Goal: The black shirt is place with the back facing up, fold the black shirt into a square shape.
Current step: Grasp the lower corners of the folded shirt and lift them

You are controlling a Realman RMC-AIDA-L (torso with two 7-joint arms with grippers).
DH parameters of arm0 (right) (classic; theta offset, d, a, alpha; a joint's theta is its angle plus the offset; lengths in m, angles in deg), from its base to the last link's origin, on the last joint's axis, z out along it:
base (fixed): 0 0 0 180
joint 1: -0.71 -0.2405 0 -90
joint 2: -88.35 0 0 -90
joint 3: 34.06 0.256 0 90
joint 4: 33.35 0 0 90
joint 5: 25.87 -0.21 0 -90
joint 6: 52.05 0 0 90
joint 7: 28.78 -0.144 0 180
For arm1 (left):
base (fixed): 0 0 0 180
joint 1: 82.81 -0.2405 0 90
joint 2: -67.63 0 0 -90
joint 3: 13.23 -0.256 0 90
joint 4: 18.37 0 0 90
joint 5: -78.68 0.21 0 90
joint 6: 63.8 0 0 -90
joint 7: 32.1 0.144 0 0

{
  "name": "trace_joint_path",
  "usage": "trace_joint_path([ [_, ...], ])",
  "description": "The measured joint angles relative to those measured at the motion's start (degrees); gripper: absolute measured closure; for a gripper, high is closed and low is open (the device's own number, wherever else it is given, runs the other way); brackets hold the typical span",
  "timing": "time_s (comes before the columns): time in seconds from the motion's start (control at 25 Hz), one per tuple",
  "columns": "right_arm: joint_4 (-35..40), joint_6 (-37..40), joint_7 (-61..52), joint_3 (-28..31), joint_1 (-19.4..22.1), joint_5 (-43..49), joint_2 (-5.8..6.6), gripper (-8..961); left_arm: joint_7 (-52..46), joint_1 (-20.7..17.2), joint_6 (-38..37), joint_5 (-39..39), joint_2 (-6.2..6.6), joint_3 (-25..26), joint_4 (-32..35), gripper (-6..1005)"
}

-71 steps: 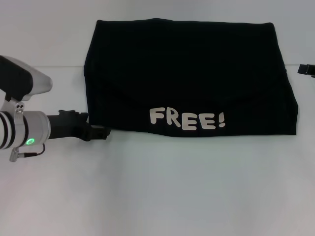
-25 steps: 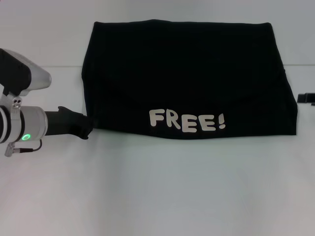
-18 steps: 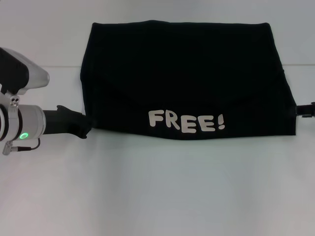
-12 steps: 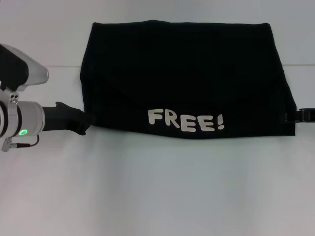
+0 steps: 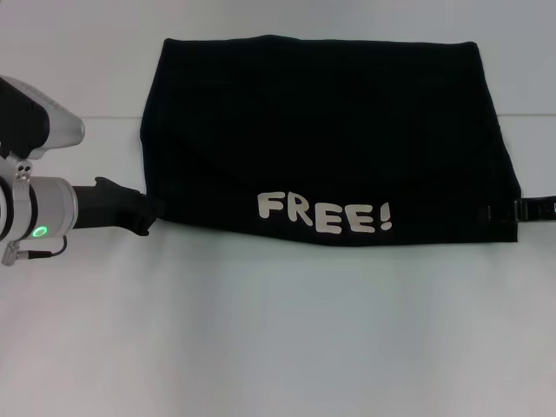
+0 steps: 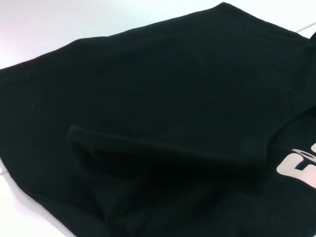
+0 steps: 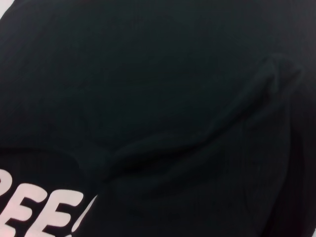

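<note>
White table (image 5: 287, 330), plain and flat. Lying directly on it, spread between the left gripper (image 5: 149, 211) and right gripper (image 5: 504, 212): the black shirt (image 5: 330, 130), folded, white "FREE!" lettering (image 5: 325, 215) near its front edge.

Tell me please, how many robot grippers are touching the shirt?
2. The left gripper meets the near left corner of the black shirt; the right gripper meets its near right corner. Their fingertips are hidden.

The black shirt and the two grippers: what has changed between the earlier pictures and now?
The right gripper came in from the right edge to the black shirt's near right corner. The left gripper drew back slightly, staying at the near left corner. The shirt kept its folded shape, nudged a little leftward.
</note>
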Motion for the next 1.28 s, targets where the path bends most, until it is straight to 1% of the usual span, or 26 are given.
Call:
trace_joint_path([
  [0.08,0.11,0.62,0.36,-0.01,0.40,-0.04,0.00,396,0.00,-0.01,0.19,0.00,0.01,-0.01,-0.04,1000],
  [0.32,0.56,2.50,2.75,1.32,1.49,-1.22,0.31,614,0.00,-0.04,0.33,0.00,0.00,-0.03,-0.13,999],
  [0.52,0.58,3.02,3.61,1.54,1.67,-1.32,0.39,820,0.00,-0.06,0.34,0.00,-0.07,-0.03,-0.17,999],
  [0.64,0.58,3.31,4.23,1.81,1.88,-1.37,0.42,887,-0.03,-0.10,0.39,0.00,-0.12,-0.03,-0.18,999],
  [0.76,0.63,4.91,6.53,3.37,2.25,-1.42,0.64,954,-0.89,-0.44,-0.34,-0.03,-0.26,-0.03,0.41,999],
  [0.92,0.82,9.05,9.84,6.41,3.37,-1.42,1.63,953,-3.94,-2.27,-6.10,-0.04,-0.50,0.23,3.98,999],
  [1.04,1.54,12.36,11.81,7.86,5.20,-1.45,2.50,953,-5.65,-4.78,-14.25,-0.04,-0.85,1.46,8.25,999],
  [1.08,2.04,13.80,12.60,8.34,6.00,-1.46,2.64,953,-5.65,-4.78,-14.25,-0.04,-0.85,1.46,8.25,999],
  [1.16,3.45,16.88,14.08,9.41,7.68,-1.49,2.77,953,-5.80,-6.63,-20.89,-0.22,-1.22,3.63,11.23,999],
  [1.24,5.02,19.96,15.40,10.55,9.46,-1.49,2.79,954,-5.73,-7.62,-24.95,-0.39,-1.40,5.51,12.61,999],
  [1.28,5.80,21.60,16.11,11.10,10.40,-1.53,2.80,954,-5.73,-7.62,-24.95,-0.39,-1.40,5.51,12.61,999],
])
